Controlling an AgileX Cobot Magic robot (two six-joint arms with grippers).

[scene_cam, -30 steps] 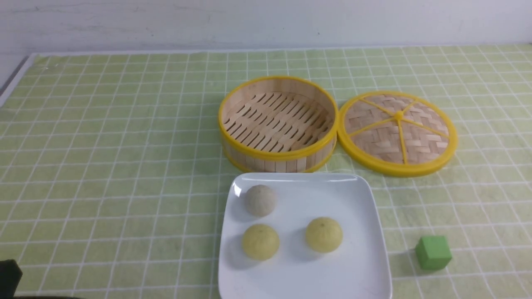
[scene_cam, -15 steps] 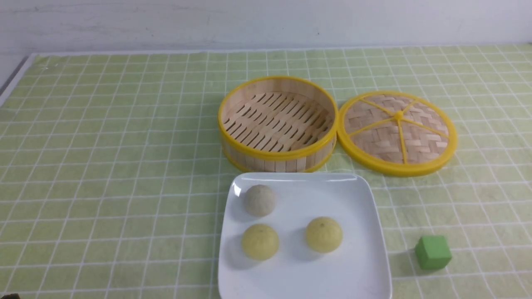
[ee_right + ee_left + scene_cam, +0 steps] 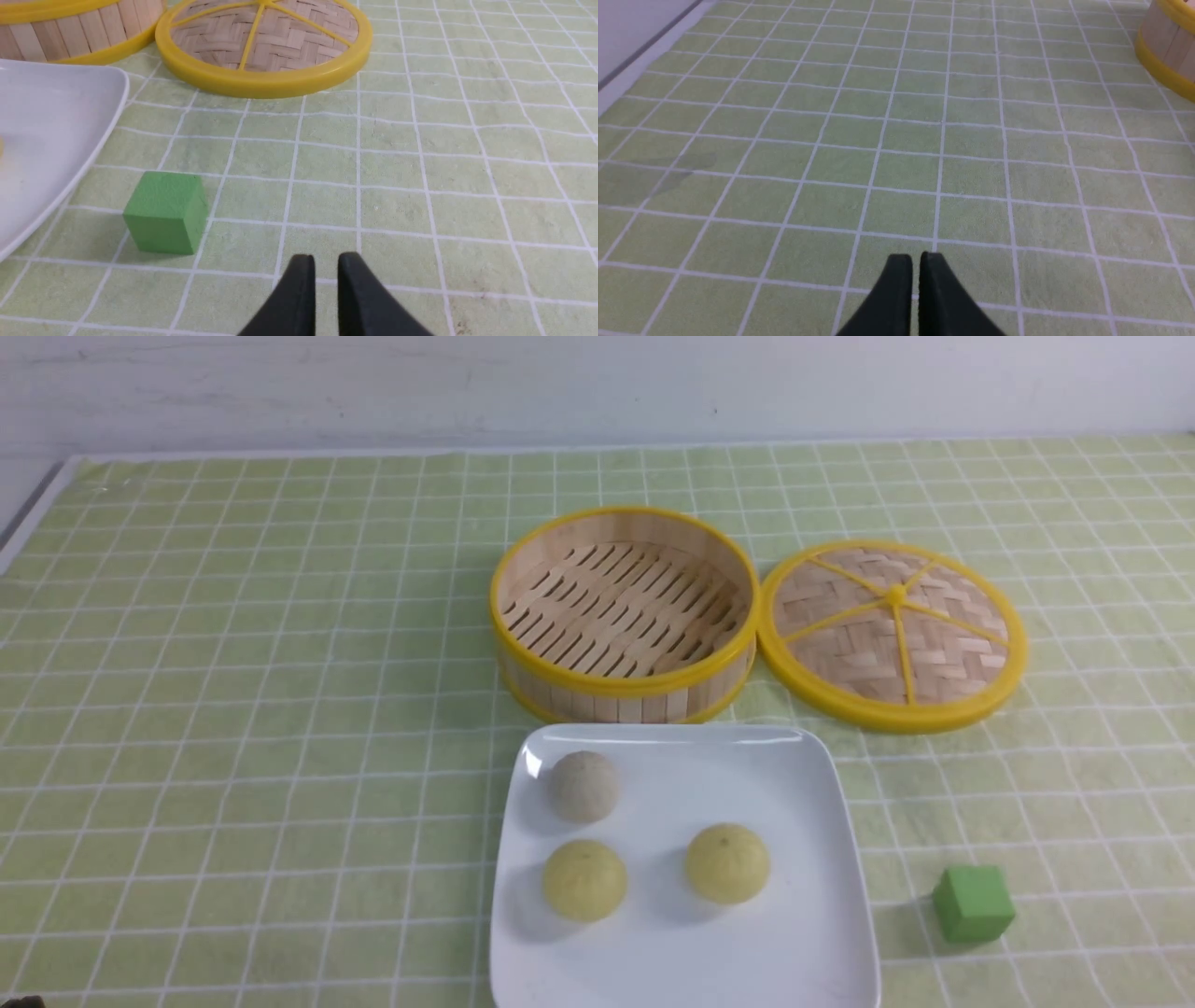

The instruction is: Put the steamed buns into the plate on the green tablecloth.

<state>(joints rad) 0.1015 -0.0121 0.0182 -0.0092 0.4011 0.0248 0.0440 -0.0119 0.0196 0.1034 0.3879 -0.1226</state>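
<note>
All three steamed buns [image 3: 653,831] rest inside the plate [image 3: 822,859] on the green tablecloth [image 3: 233,709]; placement appears complete. The left gripper [image 3: 916,261] is nearly closed and empty; the right gripper [image 3: 325,263] shows a narrow gap, also empty. Keep both arms clear of the plate.

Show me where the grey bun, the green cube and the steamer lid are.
grey bun [image 3: 583,786], front view, middle of its dome.
green cube [image 3: 973,903], front view, its front face.
steamer lid [image 3: 893,635], front view, woven panel just below the hub.
</note>
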